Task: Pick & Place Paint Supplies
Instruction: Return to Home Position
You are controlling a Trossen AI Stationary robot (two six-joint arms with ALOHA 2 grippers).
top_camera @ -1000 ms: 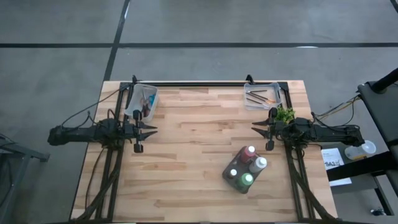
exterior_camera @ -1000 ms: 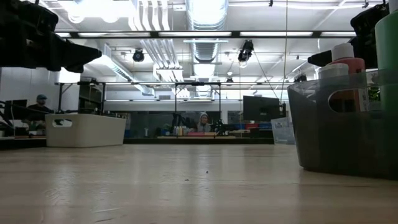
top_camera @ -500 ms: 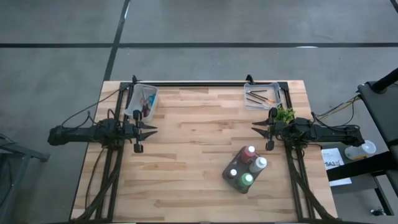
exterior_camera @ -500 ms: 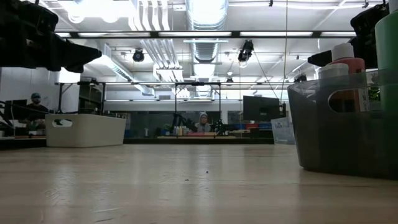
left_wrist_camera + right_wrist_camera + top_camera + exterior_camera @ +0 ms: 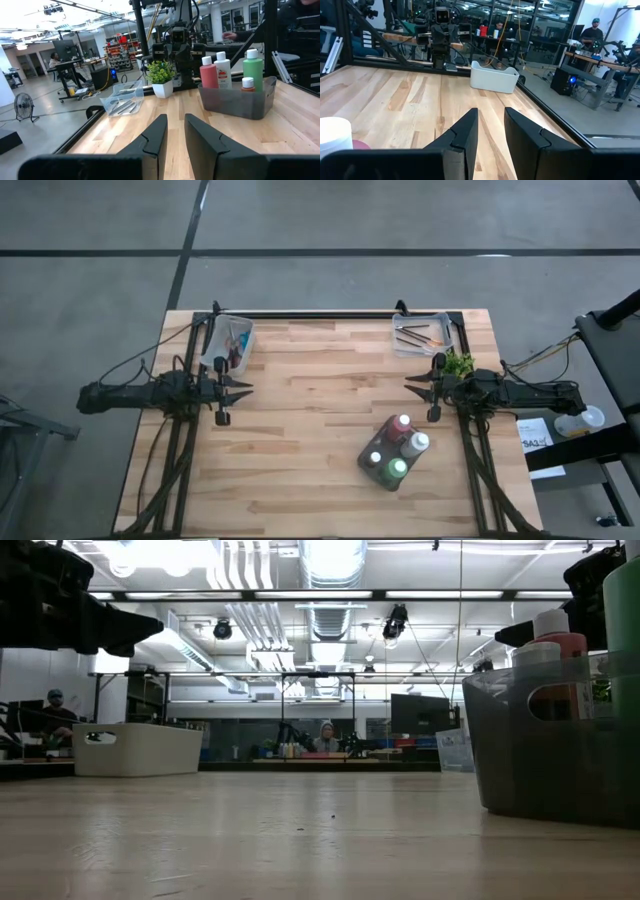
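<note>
Several paint bottles with pale caps, among them a red [image 5: 208,75], a white [image 5: 223,67] and a green one [image 5: 253,65], stand upright in a dark grey bin [image 5: 393,452] on the table's near right. Thin dark paintbrushes [image 5: 415,335] lie in a clear tray [image 5: 422,336] at the far right. My left gripper [image 5: 240,388] hovers level over the table's left side, open with nothing between its fingers [image 5: 176,135]. Facing it over the right side, my right gripper [image 5: 412,387] is open and holds nothing either [image 5: 491,130].
A white bin [image 5: 228,345] holding a few coloured items stands at the far left. A small green potted plant [image 5: 459,364] sits beside my right arm, near the clear tray. Bare wood lies between the two grippers. People work at desks in the room beyond the table.
</note>
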